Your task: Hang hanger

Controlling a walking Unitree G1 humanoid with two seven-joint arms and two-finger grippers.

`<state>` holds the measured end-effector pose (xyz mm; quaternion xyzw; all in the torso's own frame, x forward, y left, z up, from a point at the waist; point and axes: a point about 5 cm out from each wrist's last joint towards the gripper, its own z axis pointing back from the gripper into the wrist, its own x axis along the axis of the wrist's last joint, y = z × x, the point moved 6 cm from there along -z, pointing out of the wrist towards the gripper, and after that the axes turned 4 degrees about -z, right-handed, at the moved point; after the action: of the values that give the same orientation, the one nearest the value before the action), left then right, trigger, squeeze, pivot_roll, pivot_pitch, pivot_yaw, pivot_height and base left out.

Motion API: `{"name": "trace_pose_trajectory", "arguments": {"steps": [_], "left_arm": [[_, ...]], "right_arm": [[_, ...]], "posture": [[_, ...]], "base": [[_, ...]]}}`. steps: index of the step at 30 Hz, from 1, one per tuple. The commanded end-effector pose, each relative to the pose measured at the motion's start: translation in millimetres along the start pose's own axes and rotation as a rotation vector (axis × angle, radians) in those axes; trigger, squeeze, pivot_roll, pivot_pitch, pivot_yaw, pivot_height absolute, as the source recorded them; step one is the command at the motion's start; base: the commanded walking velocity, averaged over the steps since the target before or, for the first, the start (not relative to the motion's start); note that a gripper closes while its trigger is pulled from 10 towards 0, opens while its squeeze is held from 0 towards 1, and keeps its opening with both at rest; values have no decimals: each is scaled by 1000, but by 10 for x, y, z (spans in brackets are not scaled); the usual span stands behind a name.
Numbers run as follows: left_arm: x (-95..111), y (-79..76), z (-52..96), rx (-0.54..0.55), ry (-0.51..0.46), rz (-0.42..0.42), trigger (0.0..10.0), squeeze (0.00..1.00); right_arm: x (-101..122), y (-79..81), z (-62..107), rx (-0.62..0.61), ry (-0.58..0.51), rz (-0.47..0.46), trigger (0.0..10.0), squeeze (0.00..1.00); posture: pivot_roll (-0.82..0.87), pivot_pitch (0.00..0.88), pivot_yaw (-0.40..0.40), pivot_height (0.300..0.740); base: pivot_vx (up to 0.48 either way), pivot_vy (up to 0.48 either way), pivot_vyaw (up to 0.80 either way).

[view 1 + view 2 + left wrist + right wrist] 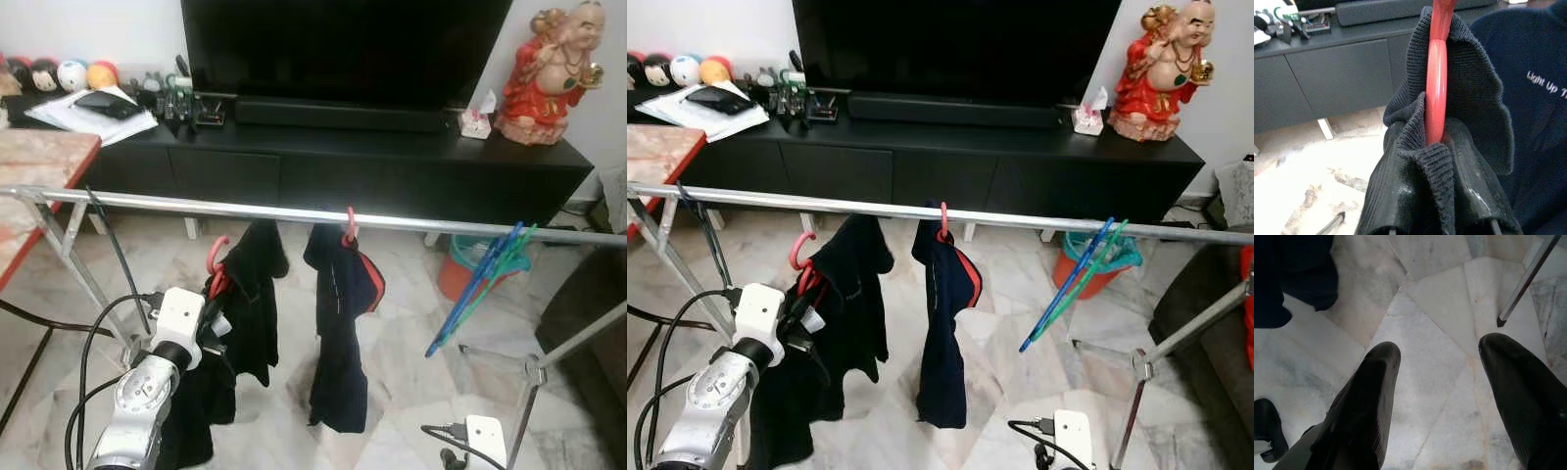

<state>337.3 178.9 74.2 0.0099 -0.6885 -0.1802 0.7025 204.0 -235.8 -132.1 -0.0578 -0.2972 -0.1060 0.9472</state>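
A red hanger (1436, 93) carrying a black knit garment (250, 304) is pinched between my left gripper's (1436, 139) fingers, with the knit collar bunched around them. In the eye views its red hook (217, 253) sits just below and in front of the silver drying rail (196, 205), apart from it. A second red hanger (349, 227) hangs on the rail at the middle, bearing a navy shirt (338, 323). My right gripper (1439, 355) hangs low over the marble floor, open and empty.
Blue and green bare hangers (482, 282) dangle from the rail's right part. Behind the rail stand a black TV cabinet (323, 157), a TV and a red figurine (544, 73). A rack leg (524, 406) is at lower right, a marble-top table (34, 162) at left.
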Motion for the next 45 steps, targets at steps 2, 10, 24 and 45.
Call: {"name": "trace_pose_trajectory", "arguments": {"steps": [2, 10, 24, 45], "left_arm": [[104, -10, 2, -7, -30, -11, 10000, 0], [84, -22, 31, -19, -17, -10, 10000, 0], [93, -70, 7, -23, -9, 18, 10000, 0], [160, -129, -17, -48, -18, 14, 10000, 0]], "right_arm": [[-61, -40, 9, -4, 21, 6, 10000, 0], [-61, -31, 9, 6, 23, 8, 10000, 0], [-54, -35, 8, 9, 22, 12, 10000, 0], [-21, -27, 8, 6, -2, -20, 10000, 0]], "posture": [[77, 0, -106, 740], [78, 0, -108, 740], [78, 0, -109, 740], [85, 0, -108, 740]], "base": [[0, 0, -706], [0, 0, -670], [0, 29, -650], [0, 96, -194]]}}
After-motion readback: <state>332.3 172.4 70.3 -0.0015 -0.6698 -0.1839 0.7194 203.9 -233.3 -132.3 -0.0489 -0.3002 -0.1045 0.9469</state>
